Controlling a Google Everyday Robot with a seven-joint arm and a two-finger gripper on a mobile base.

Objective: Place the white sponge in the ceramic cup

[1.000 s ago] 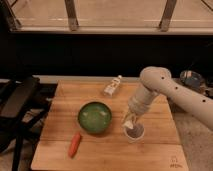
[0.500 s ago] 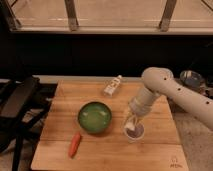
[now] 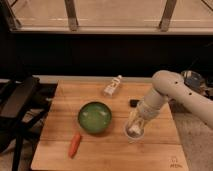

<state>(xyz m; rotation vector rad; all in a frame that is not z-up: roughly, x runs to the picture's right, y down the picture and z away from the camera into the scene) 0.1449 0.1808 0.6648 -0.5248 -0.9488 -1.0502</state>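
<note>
The gripper point(image 3: 135, 125) stands directly over the ceramic cup point(image 3: 135, 133) at the right front of the wooden board point(image 3: 107, 152), its tips well above the rim. Compared with the two preceding views, the arm point(image 3: 172, 92) has shifted slightly sideways over the cup; the shift is small, and the overall pose is otherwise unchanged. This suggests the carrying stage is complete and the release stage is at hand or under way.

A pale mass, taken to be the white sponge point(image 3: 133, 131), shows at the cup mouth beneath the tips. It lies at or inside the rim, below the gripper. Whether it is seated in the cup or hanging from the tips cannot be determined. Whether the gripper is spread or pinching the sponge cannot be told.

Other items on the board are apart from the cup and appear undisturbed: a green bowl point(image 3: 95, 117) to the left of it, a carrot point(image 3: 74, 144) at the front left, a small bottle point(image 3: 113, 86) lying at the rear
</note>
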